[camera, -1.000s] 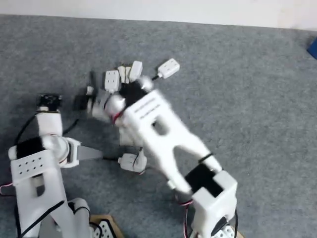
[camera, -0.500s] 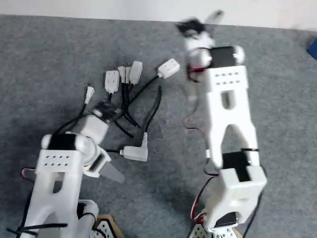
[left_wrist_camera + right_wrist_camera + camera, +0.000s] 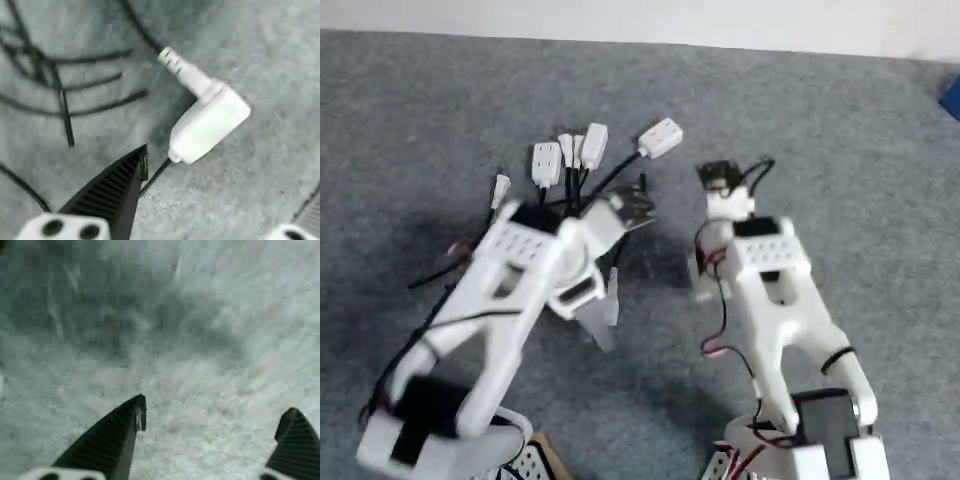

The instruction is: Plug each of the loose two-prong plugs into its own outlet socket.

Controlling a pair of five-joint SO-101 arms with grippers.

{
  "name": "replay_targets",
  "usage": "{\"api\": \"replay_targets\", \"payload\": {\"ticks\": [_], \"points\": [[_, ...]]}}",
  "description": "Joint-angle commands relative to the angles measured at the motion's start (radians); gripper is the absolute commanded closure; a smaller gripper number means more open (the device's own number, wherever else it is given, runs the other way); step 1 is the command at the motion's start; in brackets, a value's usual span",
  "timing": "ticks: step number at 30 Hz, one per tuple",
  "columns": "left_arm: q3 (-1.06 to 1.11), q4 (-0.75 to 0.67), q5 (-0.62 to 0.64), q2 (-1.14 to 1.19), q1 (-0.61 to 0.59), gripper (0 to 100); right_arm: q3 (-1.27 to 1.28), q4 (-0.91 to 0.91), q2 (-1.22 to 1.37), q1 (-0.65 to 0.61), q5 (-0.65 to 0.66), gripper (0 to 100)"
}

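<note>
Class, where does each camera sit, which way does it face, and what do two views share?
High view: fixed above, looking down on grey carpet, the left arm, the right arm and white plugs and sockets.
Left wrist view: on the left arm, facing down at an angled white plug; left gripper open.
Right wrist view: on the right arm, facing carpet; right gripper open.
Shared: high and left wrist views both show black cables.

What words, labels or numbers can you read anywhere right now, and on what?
None can be read.
White plug: its visible face is plain, with no print.
Outlet sockets: too small to show any marking.
Left arm and right arm: too blurred to make out any lettering on the shells.
</note>
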Motion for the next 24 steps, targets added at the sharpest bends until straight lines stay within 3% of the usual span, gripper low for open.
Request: {"api": "replay_targets", "payload": {"ticks": [1,9,24], "points": [[-0.2,0.124,-0.094,0.148,0.045,52,0.048,-0.062,-0.054,-0.012,-0.011,61.2],[-0.216,0.123,-0.138,0.337,0.008,68,0.054,-0.065,-0.058,-0.012,-0.009,61.2],[-0.242,0.121,-0.141,0.414,0.016,84,0.054,-0.065,-0.058,-0.015,-0.008,61.2]]}}
